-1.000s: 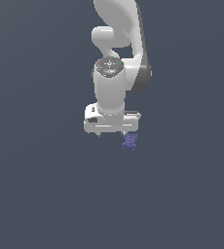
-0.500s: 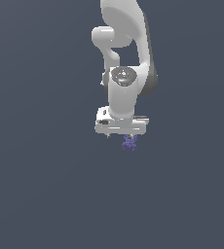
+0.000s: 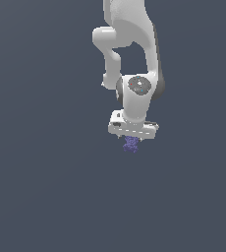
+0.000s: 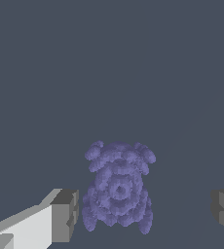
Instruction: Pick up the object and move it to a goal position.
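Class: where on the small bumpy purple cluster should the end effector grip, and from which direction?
Grip the small bumpy purple cluster across its broad lower body, coming straight down from above. The open end effector already straddles it, one finger on each side, and the rounded flanks look narrower than the gap.

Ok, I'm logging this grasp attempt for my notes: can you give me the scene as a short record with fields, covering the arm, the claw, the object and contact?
arm: white Panda arm, reaching down from the top of the exterior view
claw: open, fingers spread wide
object: small purple-blue bumpy cluster, narrower than the claw
relation: object lies between the fingers, nearer one of them, gaps on both sides
contact: none visible
surface: plain dark grey floor
goal marker: none visible
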Robot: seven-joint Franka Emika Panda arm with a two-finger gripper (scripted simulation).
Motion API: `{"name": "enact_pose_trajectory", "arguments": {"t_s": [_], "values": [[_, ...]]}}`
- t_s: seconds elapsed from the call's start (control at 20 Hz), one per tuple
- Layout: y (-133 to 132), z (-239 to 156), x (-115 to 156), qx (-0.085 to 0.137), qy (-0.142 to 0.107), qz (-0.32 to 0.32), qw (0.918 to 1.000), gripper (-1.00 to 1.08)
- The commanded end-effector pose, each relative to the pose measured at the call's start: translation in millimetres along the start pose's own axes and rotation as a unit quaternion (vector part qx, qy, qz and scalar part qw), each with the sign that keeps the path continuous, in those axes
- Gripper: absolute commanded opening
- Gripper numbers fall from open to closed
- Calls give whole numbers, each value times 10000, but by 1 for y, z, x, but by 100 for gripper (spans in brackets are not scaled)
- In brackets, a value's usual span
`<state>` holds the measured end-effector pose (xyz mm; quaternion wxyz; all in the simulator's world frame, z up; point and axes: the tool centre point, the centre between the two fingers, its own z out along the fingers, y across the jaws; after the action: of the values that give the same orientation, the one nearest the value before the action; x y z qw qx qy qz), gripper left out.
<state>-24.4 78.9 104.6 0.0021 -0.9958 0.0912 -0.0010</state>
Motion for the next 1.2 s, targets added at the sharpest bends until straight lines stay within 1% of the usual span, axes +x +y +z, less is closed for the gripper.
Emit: {"name": "enact_pose_trajectory", "arguments": {"t_s": [0.0,0.25,0.6,1.15], "values": [[-6,6,-5,-9,-2,116,9999,100],[-12,13,-12,-21,-7,235,9997,100],[-13,17,-12,-22,-10,236,9997,100],[-13,60,-14,-23,-8,253,9997,100]]}}
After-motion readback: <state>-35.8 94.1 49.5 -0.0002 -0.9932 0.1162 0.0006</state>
